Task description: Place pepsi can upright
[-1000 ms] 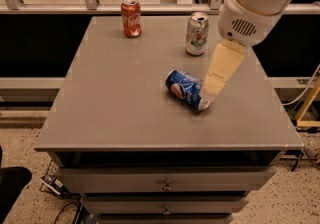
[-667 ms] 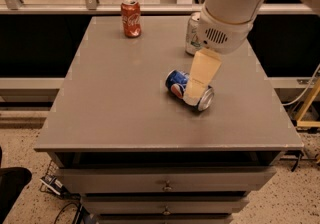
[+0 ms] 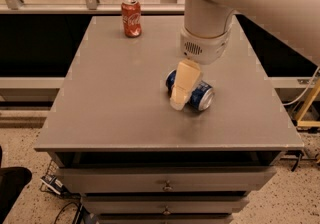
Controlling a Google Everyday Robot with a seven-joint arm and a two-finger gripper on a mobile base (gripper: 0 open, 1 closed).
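Starting at the near edge, grey drawers (image 3: 165, 180) with small round pulls sit under a flat, matte grey tabletop (image 3: 115, 98). At mid-table the pepsi can (image 3: 202, 97), a blue cylinder with a silver end, lies on its side. The beige, wedge-shaped gripper (image 3: 181, 90) stands directly over and in front of it, hiding the can's middle; whether it is spread or clamped cannot be told. The smooth white arm (image 3: 205, 23) is cut off at the top. Farther back, a red cola can (image 3: 131, 17) stands upright.
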